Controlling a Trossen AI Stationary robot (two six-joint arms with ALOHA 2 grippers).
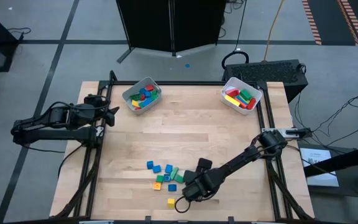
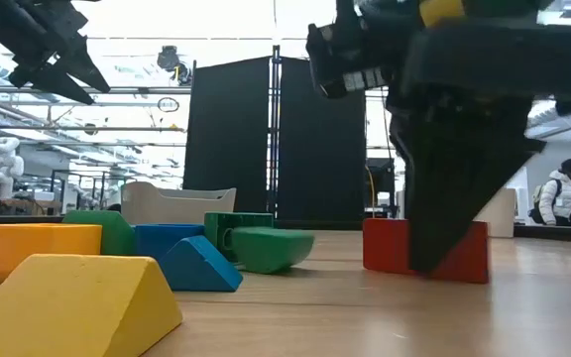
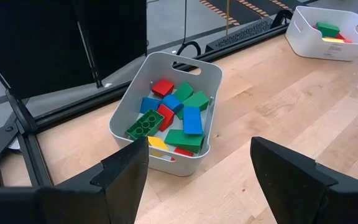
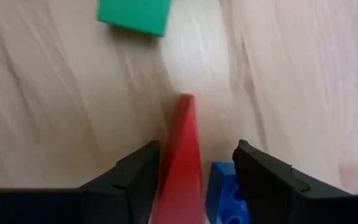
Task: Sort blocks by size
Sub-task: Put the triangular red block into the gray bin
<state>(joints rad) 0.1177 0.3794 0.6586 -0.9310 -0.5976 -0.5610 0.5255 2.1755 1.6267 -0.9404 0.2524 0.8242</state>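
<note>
Several loose blocks (image 1: 163, 174) in blue, green and yellow lie near the table's front edge, a yellow one (image 1: 171, 202) nearest it. My right gripper (image 1: 188, 196) points steeply down just right of them, open, its fingers (image 4: 135, 171) on either side of a red block (image 4: 182, 162) that rests on the table (image 2: 385, 246). A blue block (image 4: 222, 186) sits between the red one and the other finger. A green block (image 4: 135, 15) lies ahead. My left gripper (image 1: 112, 115) waits open at the table's left edge, beside a white bin (image 3: 166, 62). My right gripper stands astride the red block from above. One finger (image 4: 138, 168) lies right against the block's long side (image 4: 169, 155); I cannot tell whether it touches. The block sits on the table.
Two white bins stand at the far edge: the left one (image 1: 129, 93) holds several small blocks, the right one (image 1: 227, 84) several longer ones. In the low view a yellow wedge (image 2: 77, 302), a blue wedge (image 2: 196, 268) and a green block (image 2: 261, 248) lie close by. A person (image 2: 563, 198) stands beyond the table.
</note>
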